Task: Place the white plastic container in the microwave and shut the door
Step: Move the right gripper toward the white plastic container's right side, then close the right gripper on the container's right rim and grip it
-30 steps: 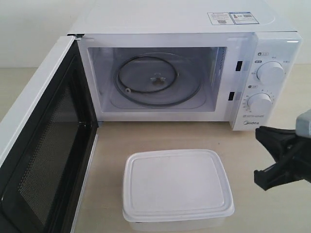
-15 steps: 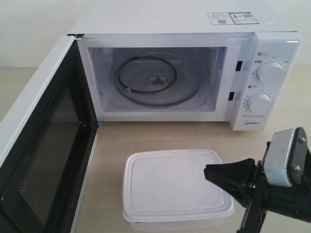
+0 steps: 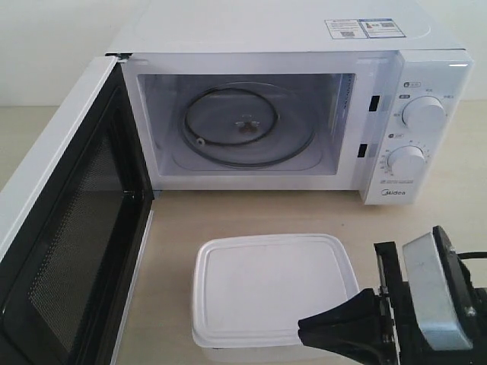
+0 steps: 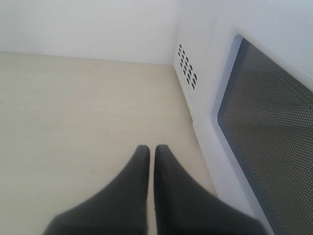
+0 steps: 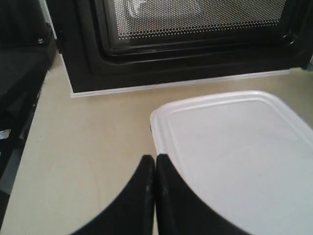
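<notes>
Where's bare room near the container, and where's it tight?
Free: table strip between white plastic container and microwave; cavity holds only the turntable. Tight: right gripper at the container's near corner; open door walls the opposite side.

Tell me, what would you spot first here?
A big white microwave with its door swung wide open on the left, nothing inside but the glass turntable. In front sits a white plastic container, with a black right claw, shut, at its near corner.

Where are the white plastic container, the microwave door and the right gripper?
white plastic container [image 3: 266,285], exterior view, middle of lid
door [image 3: 76,236], exterior view, mesh window
right gripper [image 5: 155,161], right wrist view, between closed fingertips
</notes>
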Controlling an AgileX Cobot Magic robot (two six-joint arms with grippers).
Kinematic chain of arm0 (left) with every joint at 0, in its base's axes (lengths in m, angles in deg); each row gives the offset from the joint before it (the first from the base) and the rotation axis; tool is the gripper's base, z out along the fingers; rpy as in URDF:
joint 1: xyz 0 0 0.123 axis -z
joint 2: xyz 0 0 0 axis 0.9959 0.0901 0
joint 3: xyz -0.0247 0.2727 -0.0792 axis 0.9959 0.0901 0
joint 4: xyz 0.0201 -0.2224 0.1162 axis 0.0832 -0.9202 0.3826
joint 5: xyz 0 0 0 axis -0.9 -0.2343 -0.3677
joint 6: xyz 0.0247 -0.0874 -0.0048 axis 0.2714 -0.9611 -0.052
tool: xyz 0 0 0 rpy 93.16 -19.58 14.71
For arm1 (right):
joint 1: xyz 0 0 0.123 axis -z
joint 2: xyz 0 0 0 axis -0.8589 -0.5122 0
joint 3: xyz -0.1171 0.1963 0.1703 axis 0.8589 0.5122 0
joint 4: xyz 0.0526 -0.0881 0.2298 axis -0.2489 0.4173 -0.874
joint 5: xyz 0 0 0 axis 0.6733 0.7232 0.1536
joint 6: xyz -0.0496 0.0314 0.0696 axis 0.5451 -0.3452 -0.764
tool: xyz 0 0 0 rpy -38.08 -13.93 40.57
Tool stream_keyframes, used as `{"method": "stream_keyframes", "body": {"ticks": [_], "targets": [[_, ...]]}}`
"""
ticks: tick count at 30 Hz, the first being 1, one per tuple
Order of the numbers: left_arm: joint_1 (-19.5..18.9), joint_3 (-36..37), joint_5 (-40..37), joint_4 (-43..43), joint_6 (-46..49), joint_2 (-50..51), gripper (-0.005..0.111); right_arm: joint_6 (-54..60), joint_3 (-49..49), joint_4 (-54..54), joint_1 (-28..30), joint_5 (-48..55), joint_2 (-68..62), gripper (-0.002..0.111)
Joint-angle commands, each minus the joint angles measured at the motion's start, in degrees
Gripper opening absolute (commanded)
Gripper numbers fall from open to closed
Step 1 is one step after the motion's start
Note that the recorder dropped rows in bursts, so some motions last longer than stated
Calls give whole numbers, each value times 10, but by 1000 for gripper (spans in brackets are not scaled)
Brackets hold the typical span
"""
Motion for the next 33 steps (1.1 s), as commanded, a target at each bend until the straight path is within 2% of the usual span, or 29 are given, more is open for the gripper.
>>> {"method": "stream_keyframes", "body": {"ticks": [1, 5, 9, 13, 16, 21, 26, 33], "targets": [[-1, 2, 1, 0, 2, -2, 4, -12, 0, 45, 0, -9, -16, 0], [-1, 2, 1, 0, 2, -2, 4, -17, 0, 43, 0, 14, -81, 0], [-1, 2, 1, 0, 2, -2, 4, -16, 0, -3, 0, 6, -111, 0], [-1, 2, 1, 0, 2, -2, 4, -124, 0, -29, 0, 39, -112, 0], [-1, 2, 1, 0, 2, -2, 4, -138, 0, -45, 0, 51, -112, 0], [-1, 2, 1, 0, 2, -2, 4, -202, 0, -161, 0, 108, -112, 0], [-1, 2, 1, 0, 2, -2, 4, -196, 0, -216, 0, 107, -112, 0], [-1, 2, 1, 0, 2, -2, 4, -196, 0, -407, 0, 99, -112, 0]]}}
